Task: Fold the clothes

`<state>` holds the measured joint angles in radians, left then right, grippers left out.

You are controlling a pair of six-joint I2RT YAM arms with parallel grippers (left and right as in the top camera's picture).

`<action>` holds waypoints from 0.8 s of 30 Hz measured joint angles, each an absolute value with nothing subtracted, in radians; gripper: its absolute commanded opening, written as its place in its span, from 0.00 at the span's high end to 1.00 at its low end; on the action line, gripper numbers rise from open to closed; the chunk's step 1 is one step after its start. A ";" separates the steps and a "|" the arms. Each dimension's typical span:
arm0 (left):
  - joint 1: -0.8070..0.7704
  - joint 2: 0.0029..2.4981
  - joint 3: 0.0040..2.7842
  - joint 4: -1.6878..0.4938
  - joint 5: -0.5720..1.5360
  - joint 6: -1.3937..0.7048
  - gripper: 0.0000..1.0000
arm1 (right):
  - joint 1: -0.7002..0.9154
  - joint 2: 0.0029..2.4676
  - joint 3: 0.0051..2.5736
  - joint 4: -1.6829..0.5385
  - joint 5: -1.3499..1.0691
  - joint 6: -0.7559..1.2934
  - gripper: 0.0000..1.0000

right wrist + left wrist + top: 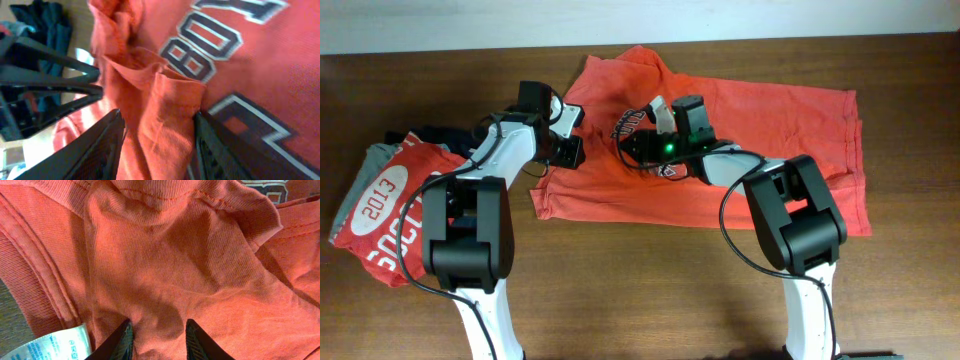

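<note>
The orange-red T-shirt lies crumpled across the middle of the table, its navy chest print facing up. At the shirt's left end my left gripper is partly open over the fabric, and the white neck tag lies just left of its fingers. Over the print, my right gripper has a raised fold of the orange cloth filling the gap between its jaws. The two grippers are close together.
A folded red shirt printed "2013 SOCCER" lies at the far left on a grey garment. Dark navy clothes sit behind it. Bare wooden table runs along the front.
</note>
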<state>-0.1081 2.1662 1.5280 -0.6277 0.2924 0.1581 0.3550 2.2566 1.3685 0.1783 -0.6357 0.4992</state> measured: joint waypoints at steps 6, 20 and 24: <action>-0.108 2.166 1.528 -0.628 0.292 0.158 0.65 | 0.352 2.257 1.390 0.144 -0.656 0.501 0.54; -0.108 2.166 1.528 -0.629 0.292 0.158 0.66 | 0.342 2.259 1.391 0.085 -0.566 0.505 0.96; -0.108 2.166 1.528 -0.632 0.292 0.158 0.66 | 0.327 2.259 1.409 0.084 -0.565 0.506 0.96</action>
<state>-0.1081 2.1662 1.5284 -0.6319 0.2924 0.1581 0.3275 2.2585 1.4094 0.0837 -0.5652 0.5064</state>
